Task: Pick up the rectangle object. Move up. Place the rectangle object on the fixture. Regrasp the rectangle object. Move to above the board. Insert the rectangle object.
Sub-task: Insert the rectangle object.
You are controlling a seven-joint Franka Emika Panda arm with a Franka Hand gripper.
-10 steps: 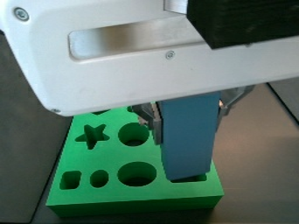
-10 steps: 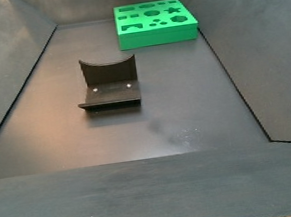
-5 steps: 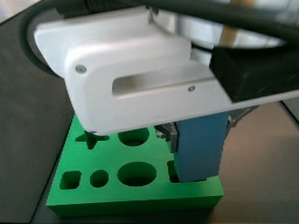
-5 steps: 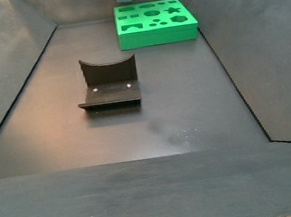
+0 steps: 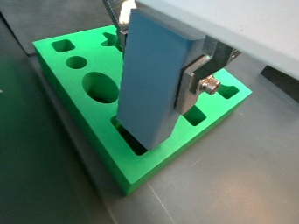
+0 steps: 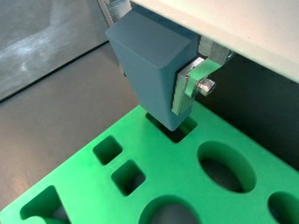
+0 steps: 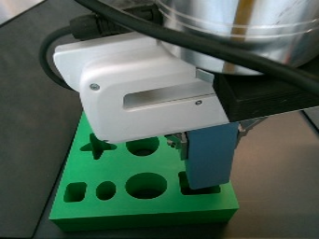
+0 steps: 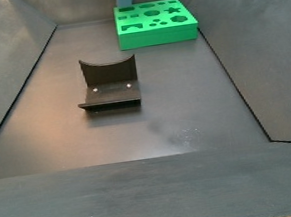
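Blue-grey rectangle object (image 5: 156, 74) upright between gripper (image 5: 163, 61) fingers — lower end entering green board (image 5: 82, 105) slot.

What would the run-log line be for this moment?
phase: insert | end effector: above board, shut on rectangle object | object: upright, lower end entering slot | fixture: bare

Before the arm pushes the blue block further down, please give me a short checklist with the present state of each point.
1. Rectangle object clamped between the gripper fingers: ok.
2. Block's lower end in a rectangular slot of the board, in both wrist views: ok.
3. Block upright, not leaning: cannot tell; it looks close to upright in a side view.
4. How deep the block sits: cannot tell, the slot hides its end.
5. Fixture well away from the board: ok.
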